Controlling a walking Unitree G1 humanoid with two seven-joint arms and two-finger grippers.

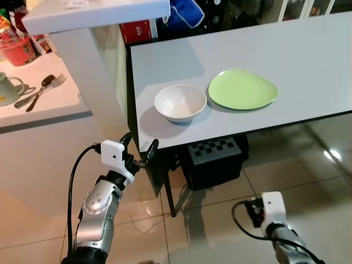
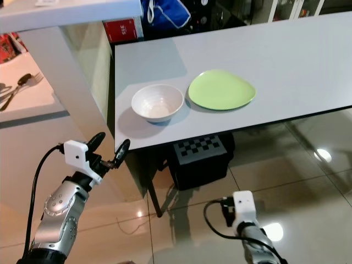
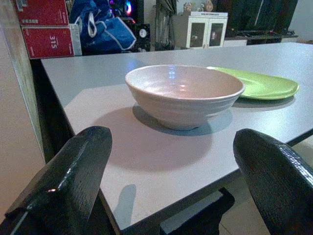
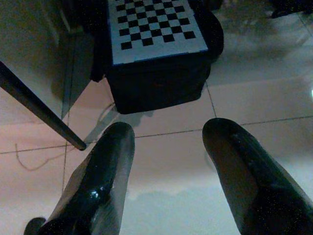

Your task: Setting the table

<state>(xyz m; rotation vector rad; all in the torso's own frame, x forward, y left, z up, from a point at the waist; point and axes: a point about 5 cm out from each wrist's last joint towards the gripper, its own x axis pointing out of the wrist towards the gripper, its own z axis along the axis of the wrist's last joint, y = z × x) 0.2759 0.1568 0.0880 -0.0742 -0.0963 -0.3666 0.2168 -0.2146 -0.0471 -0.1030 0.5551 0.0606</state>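
- Here, the left gripper (image 1: 140, 149) hovers at the near-left corner of the table (image 1: 308, 60), its two black fingers (image 3: 73, 176) spread wide and holding nothing.
- Seen along those fingers, the white bowl (image 3: 185, 94) sits straight ahead and framed between them, on the table top and apart from both tips.
- Just beyond the bowl, on its right, lies the green plate (image 1: 242, 89), flat on the table; the two sit close, and whether their rims touch cannot be told.
- The right gripper (image 4: 166, 147) hangs low over the tiled floor, fingers parted and empty, pointing towards a black box with a checkerboard top (image 1: 213, 149) under the table.
- The left arm is plainly the nearer one to the table's edge and the bowl; the right is well below the table top.
- A fork and spoon (image 1: 43, 88) lie beside a mug (image 1: 7, 88) on the white counter (image 1: 49, 104) to the robot's left, well apart from the bowl and plate.
- Judged from this layout, cutlery is not yet on the table, and fetching it would mean turning the left arm away from the bowl towards that counter.
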